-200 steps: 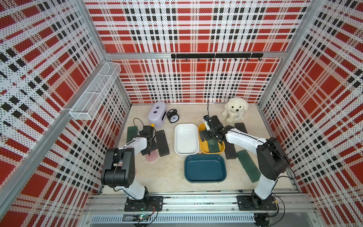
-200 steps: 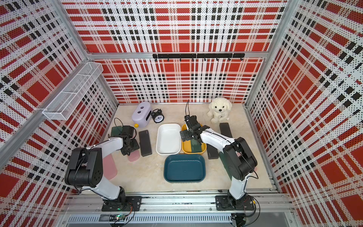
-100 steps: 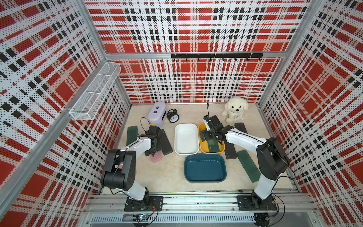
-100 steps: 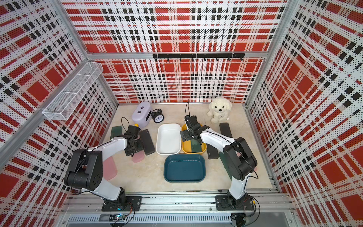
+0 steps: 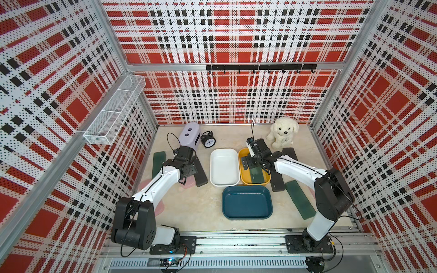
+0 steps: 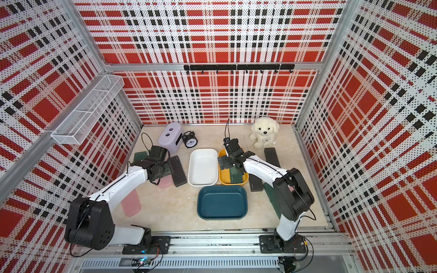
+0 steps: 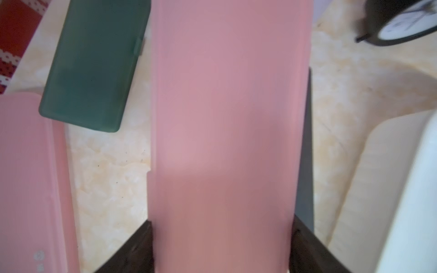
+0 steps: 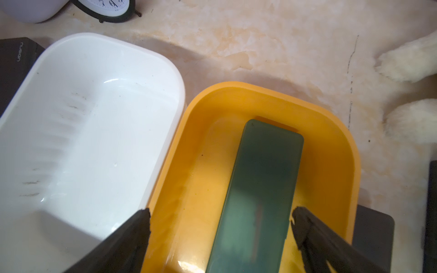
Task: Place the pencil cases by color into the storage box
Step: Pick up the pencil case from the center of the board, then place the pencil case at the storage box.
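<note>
1 change this last second: widens the left gripper partway, astride the pink pencil case left of the white bin; clamped or flanking, cannot tell. Leaves pink unbinned. Keeps the right gripper spread wide, touching nothing, above the green pencil case in the yellow bin.

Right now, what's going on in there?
Two robot arms are sorting pencil cases into coloured bins. The right pincer hangs open over a green case lying in the yellow bin. The left pincer straddles a pink case beside a black case; whether it grips it, I cannot tell. The white bin and blue bin are empty. Other cases lie on the table.
</note>
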You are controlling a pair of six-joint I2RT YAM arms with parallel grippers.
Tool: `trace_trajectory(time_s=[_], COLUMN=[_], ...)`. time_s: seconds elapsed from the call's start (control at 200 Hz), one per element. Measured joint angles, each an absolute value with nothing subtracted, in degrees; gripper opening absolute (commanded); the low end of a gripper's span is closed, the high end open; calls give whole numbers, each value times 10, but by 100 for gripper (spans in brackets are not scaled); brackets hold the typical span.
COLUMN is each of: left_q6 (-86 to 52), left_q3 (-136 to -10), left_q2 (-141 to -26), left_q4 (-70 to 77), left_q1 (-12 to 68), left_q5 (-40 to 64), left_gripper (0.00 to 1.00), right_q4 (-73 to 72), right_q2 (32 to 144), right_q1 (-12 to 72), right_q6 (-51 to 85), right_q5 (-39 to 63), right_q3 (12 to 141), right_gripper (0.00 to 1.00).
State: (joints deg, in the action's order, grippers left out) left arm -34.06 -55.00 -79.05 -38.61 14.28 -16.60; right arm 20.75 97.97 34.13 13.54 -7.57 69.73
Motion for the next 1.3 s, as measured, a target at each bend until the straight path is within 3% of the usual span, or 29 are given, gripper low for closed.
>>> trace_trajectory(time_s=[0.436,0.651,1.298], left_q6=[-302,-257,14], left_q3=[-641,-696,-685], left_q2=[-783,-802,-889], left_q4=[-413,-420,-387], left_q1=[350,440,653], left_q5=[-251,-276,-268], left_gripper=[47,47,53], right_q4=[235,248,267], right_q2=[863,777,665], right_q1=[329,279,181], right_q6=[145,157,161], right_q5=[-135,-149,-138], right_q3=[640,591,529], right_gripper=[100,100,100])
